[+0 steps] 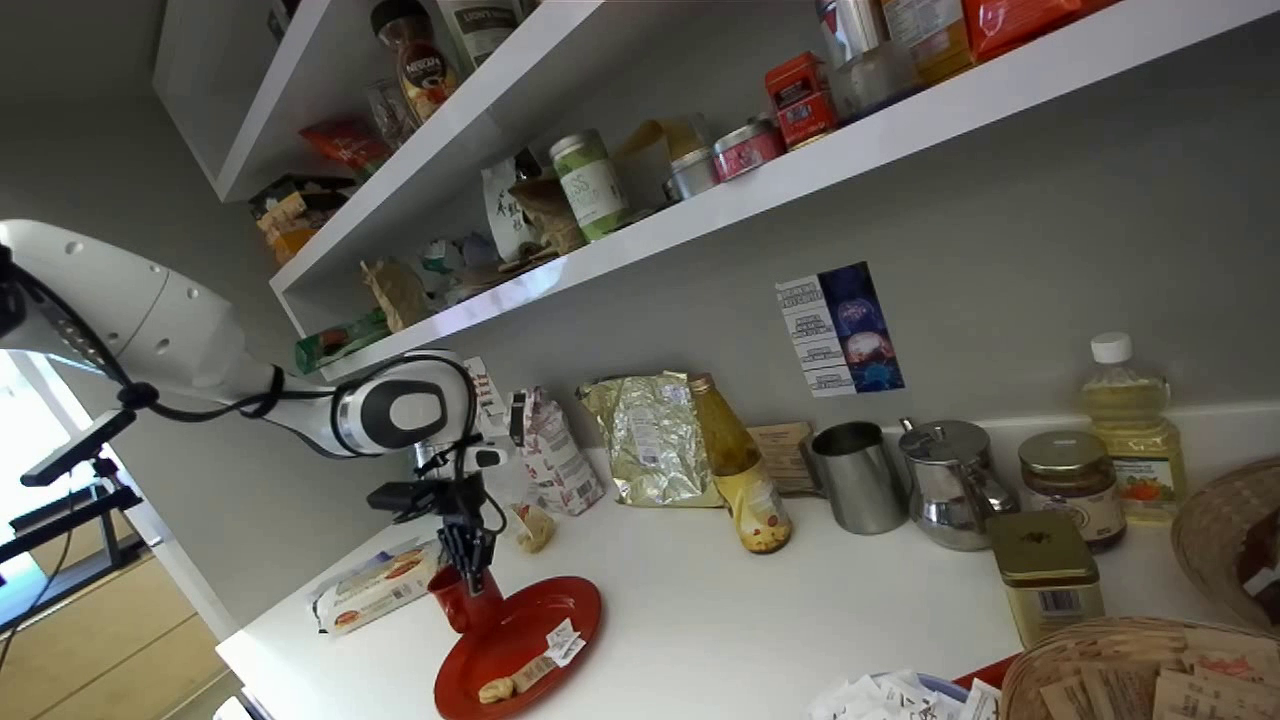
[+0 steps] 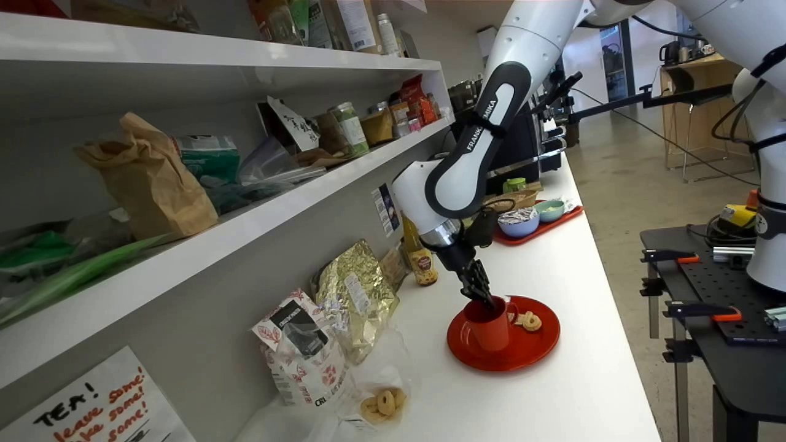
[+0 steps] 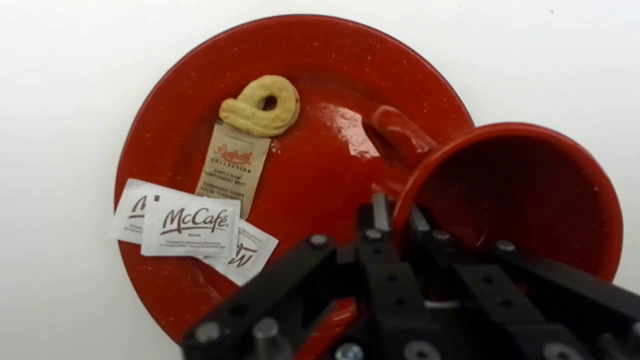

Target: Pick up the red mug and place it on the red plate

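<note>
The red plate [image 3: 300,45] lies under the gripper [image 3: 400,210], whose narrowed jaws pinch the wall of the red mug [image 2: 491,334]; roughly upright over the plate's edge, base contact unclear, it lies right of them in the wrist view; leftward come bare plate, white packets [image 3: 190,235], a brown packet [image 3: 232,172], a ring-shaped biscuit [image 3: 250,115].

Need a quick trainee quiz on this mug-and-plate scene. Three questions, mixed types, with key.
1. Where is the gripper gripping the red mug?
2. The topmost white packet on the red plate reads: A) Lipton, B) McCafé, C) Twinings.
3. True or false: nothing but packets lies on that plate.

Key:
1. At the rim, one finger inside, one outside.
2. B.
3. False; a ring-shaped biscuit lies there too.
</note>
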{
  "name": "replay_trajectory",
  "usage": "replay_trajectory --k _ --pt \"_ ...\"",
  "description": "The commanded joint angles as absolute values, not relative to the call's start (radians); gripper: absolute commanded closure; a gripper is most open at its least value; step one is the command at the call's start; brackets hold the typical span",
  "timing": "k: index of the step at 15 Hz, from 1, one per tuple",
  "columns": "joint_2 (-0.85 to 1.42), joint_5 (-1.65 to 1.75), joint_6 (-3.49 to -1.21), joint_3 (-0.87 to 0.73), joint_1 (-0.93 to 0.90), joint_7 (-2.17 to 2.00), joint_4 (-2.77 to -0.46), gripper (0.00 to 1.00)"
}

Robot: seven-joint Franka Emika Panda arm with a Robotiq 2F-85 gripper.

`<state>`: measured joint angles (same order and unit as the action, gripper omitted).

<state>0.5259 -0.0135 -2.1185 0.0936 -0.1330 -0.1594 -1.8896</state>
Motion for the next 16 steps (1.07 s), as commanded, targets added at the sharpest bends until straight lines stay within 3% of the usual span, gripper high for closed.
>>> replay_trajectory --k 1,16 --pt "0.521 -0.031 -2.127 0.09 -0.13 -0.139 -1.912 0.98" --pt "0.619 -0.03 -2.157 0.051 -0.139 -0.231 -1.867 0.98"
